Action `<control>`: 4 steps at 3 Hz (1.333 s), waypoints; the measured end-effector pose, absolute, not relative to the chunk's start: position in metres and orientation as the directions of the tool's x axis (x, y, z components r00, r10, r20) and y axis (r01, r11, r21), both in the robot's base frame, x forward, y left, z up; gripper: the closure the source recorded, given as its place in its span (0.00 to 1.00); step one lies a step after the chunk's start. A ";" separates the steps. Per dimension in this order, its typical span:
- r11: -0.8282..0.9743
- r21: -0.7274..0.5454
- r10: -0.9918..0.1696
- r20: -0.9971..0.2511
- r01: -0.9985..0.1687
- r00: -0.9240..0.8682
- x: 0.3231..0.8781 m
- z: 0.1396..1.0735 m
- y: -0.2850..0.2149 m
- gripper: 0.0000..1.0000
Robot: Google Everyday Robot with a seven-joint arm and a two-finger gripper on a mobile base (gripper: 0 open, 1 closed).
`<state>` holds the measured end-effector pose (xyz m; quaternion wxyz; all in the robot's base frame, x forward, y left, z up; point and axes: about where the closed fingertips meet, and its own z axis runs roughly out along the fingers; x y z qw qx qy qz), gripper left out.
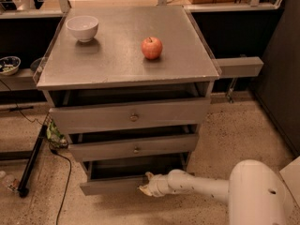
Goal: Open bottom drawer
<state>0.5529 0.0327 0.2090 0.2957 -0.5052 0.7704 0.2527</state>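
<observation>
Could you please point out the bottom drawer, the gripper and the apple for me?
bottom drawer [110, 185]: camera view, on its grey front panel.
gripper [146, 185]: camera view, its tip, at the bottom drawer's front.
apple [152, 48]: camera view, middle of its red skin.

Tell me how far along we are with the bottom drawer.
Looks done: the bottom drawer stands partly out, with a dark gap showing above its front. In hand: the gripper is low at that front, near its middle, and hides the knob from view. Left: probably more pulling, since only a shallow strip of the drawer's inside shows so far.
</observation>
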 end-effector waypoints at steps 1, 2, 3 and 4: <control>0.362 0.091 -0.629 -0.711 -0.928 -0.315 0.557 0.211 0.030 1.00; 0.362 0.091 -0.629 -0.711 -0.928 -0.315 0.562 0.212 0.026 1.00; 0.362 0.091 -0.629 -0.711 -0.928 -0.315 0.567 0.213 0.022 1.00; 0.362 0.091 -0.629 -0.711 -0.928 -0.315 0.572 0.213 0.018 1.00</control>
